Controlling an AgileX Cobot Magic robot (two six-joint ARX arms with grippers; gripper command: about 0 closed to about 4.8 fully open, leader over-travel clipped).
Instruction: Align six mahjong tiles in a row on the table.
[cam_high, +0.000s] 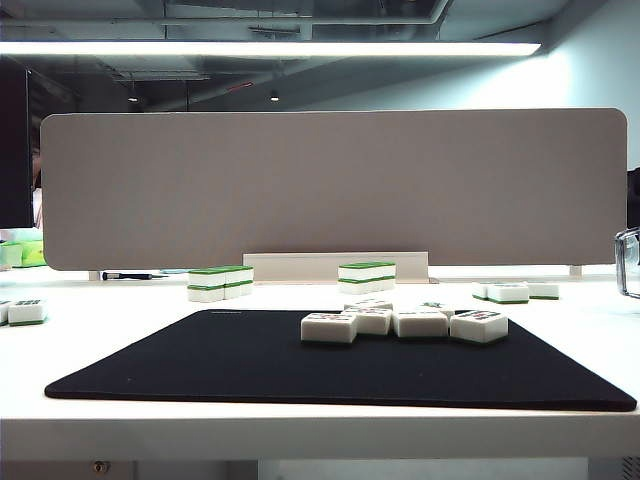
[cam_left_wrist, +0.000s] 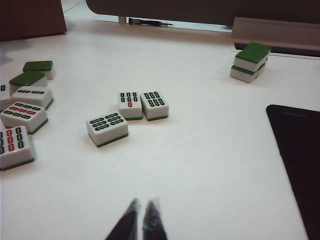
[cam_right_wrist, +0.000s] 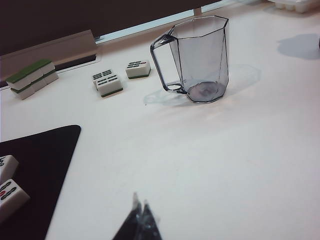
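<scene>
- Fingers together on both: your left gripper (cam_left_wrist: 142, 212) hangs over bare table (cam_left_wrist: 200, 165), right gripper (cam_right_wrist: 140, 212) beside the black mat (cam_right_wrist: 35, 170).
- Nothing's grabbed yet; the six mahjong tiles (cam_high: 405, 320) sit loosely clustered on the mat, so you'd open up and reach in.

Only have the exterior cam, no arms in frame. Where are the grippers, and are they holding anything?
Observer: The left gripper is shut on nothing, above bare table to the left of the black mat.
Operator: Right one?
Observer: The right gripper looks shut and empty too, above bare table off the mat's right side.
Operator: What's the clear thing at my right edge?
Observer: A clear cup with a handle, standing upright, apparently empty.
</scene>
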